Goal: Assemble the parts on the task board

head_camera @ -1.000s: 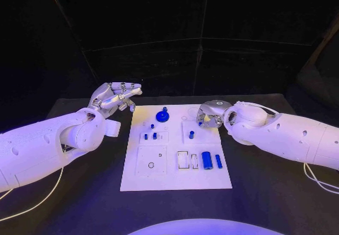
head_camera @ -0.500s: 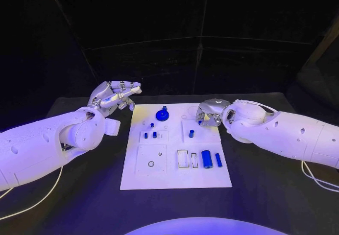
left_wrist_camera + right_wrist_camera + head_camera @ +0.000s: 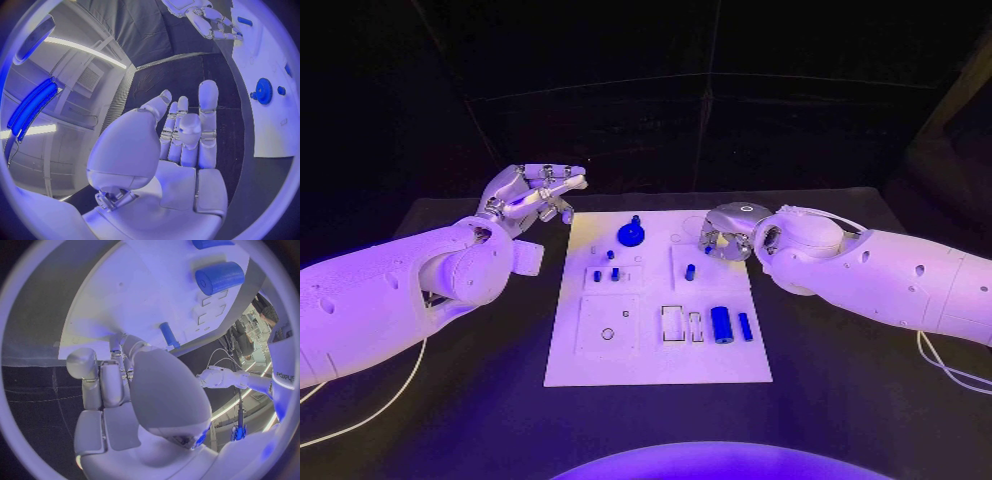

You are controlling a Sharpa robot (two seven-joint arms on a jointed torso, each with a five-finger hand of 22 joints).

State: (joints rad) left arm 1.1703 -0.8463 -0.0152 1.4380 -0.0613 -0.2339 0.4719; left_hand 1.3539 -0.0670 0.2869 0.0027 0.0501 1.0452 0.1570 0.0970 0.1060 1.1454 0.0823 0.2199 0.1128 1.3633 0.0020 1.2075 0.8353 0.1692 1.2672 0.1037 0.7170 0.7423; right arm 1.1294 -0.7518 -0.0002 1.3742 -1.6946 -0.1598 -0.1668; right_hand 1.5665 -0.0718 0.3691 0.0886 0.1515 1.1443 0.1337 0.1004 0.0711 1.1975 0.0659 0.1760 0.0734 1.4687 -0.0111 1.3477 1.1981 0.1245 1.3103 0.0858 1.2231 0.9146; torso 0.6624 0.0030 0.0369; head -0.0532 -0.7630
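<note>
Right hand lowered over the far right corner of the white task board, fingers curled down, apparently to pick or seat a part; whether anything is held, impossible to tell. Just beside its fingers, at about 7 o'clock, a small blue peg. Left hand raised off the board's far left corner, palm inward, fingers apart and holding nothing, seemingly kept clear. Blue gear at the board's 12 o'clock; blue cylinder near 4 o'clock.
</note>
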